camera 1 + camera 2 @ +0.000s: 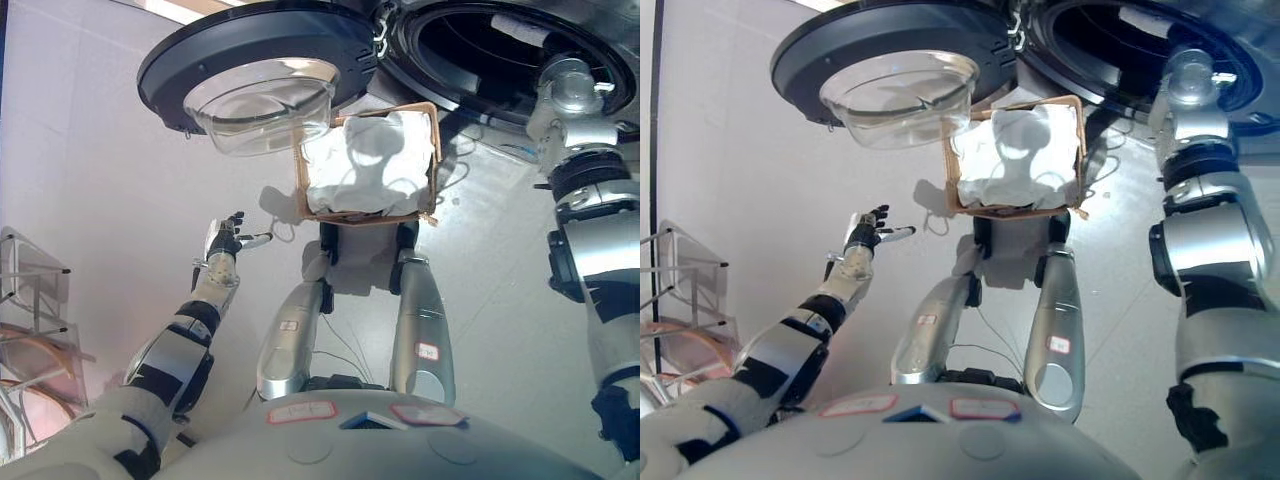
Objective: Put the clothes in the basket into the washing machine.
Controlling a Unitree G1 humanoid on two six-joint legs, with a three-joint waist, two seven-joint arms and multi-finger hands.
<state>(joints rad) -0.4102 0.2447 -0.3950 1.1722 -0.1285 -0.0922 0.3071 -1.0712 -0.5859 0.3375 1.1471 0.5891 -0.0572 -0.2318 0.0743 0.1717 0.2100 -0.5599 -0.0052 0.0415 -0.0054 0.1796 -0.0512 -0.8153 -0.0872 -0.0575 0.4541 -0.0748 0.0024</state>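
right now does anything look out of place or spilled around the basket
Nothing stands out. The white clothes sit inside the brown square basket on the floor, none spilled. The dark round washing machine door hangs open beside the drum opening.

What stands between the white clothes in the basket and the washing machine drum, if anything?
Nothing visible blocks the way. The washing machine door is swung open to the left, and the drum opening is free just above the basket with the white clothes. The right arm reaches up in front of the opening's right part.

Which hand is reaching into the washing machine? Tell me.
The right hand: its arm runs up into the drum opening, the hand itself hidden. The left hand hangs open over the floor, beside the basket.
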